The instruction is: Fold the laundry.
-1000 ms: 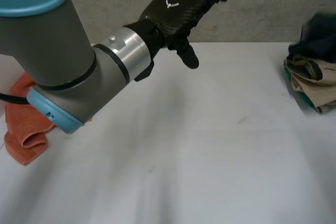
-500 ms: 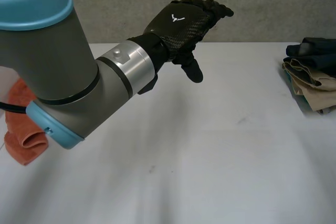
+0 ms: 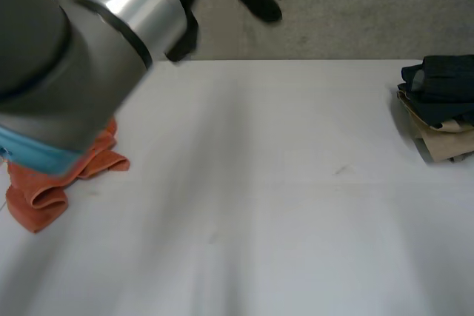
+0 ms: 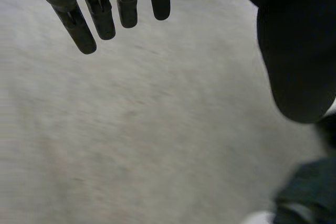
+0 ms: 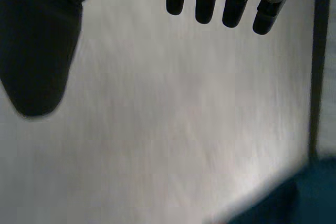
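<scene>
Since half a second ago the left arm [image 3: 67,57] has swung up and nearer the camera, carrying the left hand [image 3: 259,4] off the far middle of the table [image 3: 296,205] and up against the grey wall [image 3: 370,5]. More of the orange cloth [image 3: 44,190] shows than before.

That cloth lies crumpled at the table's left edge, its far part hidden behind the left arm, its near folds bunched close to the edge. The stack [image 3: 441,105] of folded clothes sits at the right edge near the far corner, a dark piece on top and tan ones beneath, and the dark piece now covers more of the tan ones than before. Cloth and stack are well apart. Between them the white top runs bare from the far edge to the near one, giving wide room across the middle.

From the left wrist, the left hand's fingers [image 4: 79,27] hang straight and spread, the thumb [image 4: 296,51] well apart from them, with nothing in its hold. Some dark fabric [image 4: 307,198] lies past the thumb's tip, too blurred to name.

From the right wrist, the right hand [image 5: 37,51] is the same: fingers straight, thumb wide of them, holding nothing, above a pale bare surface. A teal shape [image 5: 294,200] shows beyond the fingertips; what it is I cannot tell
</scene>
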You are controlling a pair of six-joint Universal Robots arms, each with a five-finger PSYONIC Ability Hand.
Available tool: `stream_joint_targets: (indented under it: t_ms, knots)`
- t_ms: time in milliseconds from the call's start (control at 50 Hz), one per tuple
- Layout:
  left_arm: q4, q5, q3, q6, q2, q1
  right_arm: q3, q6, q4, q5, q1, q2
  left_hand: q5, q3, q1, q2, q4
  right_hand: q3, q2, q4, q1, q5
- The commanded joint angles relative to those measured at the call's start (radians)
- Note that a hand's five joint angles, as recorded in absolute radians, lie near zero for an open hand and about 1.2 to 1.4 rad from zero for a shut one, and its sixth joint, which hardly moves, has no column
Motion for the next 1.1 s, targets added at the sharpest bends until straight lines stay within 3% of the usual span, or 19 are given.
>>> stream_joint_targets:
  t_ms: [20, 100, 240, 380, 460, 560, 720, 780, 860, 940, 1100]
  knots:
    - [-0.057, -0.188, 0.036, 0.05, 0.056, 0.169, 0.348, 0.149, -0.199, -0.285, 0.223, -0.233, -0.042, -0.037, 0.004, -0.03, -0.027, -0.034, -0.037, -0.035, -0.053, -0.049]
    - [-0.142, -0.237, -0.026, 0.183, 0.065, 0.307, 0.501, 0.158, -0.17, -0.382, 0.373, -0.244, -0.045, -0.041, 0.0, -0.034, -0.031, -0.034, -0.037, -0.035, -0.053, -0.049]
    - [-0.146, -0.243, -0.214, 0.418, -0.014, 0.445, 0.633, 0.065, -0.009, -0.345, 0.585, -0.114, -0.045, -0.041, 0.0, -0.034, -0.031, -0.034, -0.037, -0.035, -0.053, -0.049]
    - [0.109, -0.243, -0.291, 0.562, -0.276, 0.612, 0.658, -0.061, 0.04, -0.23, 0.667, 0.075, -0.045, -0.041, 0.0, -0.034, -0.031, -0.034, -0.037, -0.035, -0.053, -0.049]
    - [0.239, -0.234, -0.247, 0.607, -0.416, 0.657, 0.655, -0.098, 0.039, -0.212, 0.668, 0.094, -0.045, -0.041, 0.0, -0.034, -0.031, -0.034, -0.037, -0.035, -0.053, -0.049]
    - [0.296, -0.222, -0.109, 0.643, -0.62, 0.721, 0.653, -0.095, 0.037, -0.212, 0.667, 0.098, -0.045, -0.041, 0.0, -0.034, -0.031, -0.034, -0.037, -0.035, -0.053, -0.049]
    - [0.304, -0.08, -0.008, 0.642, -0.758, 0.757, 0.661, -0.095, 0.034, -0.21, 0.665, 0.101, -0.045, -0.04, 0.001, -0.033, -0.03, -0.034, -0.037, -0.035, -0.053, -0.049]
    - [0.31, -0.044, -0.006, 0.639, -0.765, 0.758, 0.663, -0.095, 0.022, -0.207, 0.67, 0.103, 0.052, 0.056, 0.097, 0.063, 0.066, -0.034, -0.037, -0.035, -0.053, -0.049]
    - [0.324, -0.018, -0.026, 0.622, -0.748, 0.745, 0.664, -0.095, 0.007, -0.204, 0.673, 0.112, 1.174, 1.179, 1.219, 1.186, 1.189, -0.034, -0.037, -0.035, -0.053, -0.049]
    - [0.357, -0.021, -0.098, 0.562, -0.615, 0.718, 0.664, -0.095, 0.005, -0.204, 0.67, 0.114, 1.176, 1.181, 1.222, 1.188, 1.191, -0.034, -0.037, -0.035, -0.053, -0.049]
    - [0.379, -0.019, -0.25, 0.294, -0.26, 0.587, 0.658, -0.095, 0.004, -0.204, 0.665, 0.114, 1.176, 1.181, 1.222, 1.188, 1.191, -0.034, -0.037, -0.035, -0.053, -0.049]
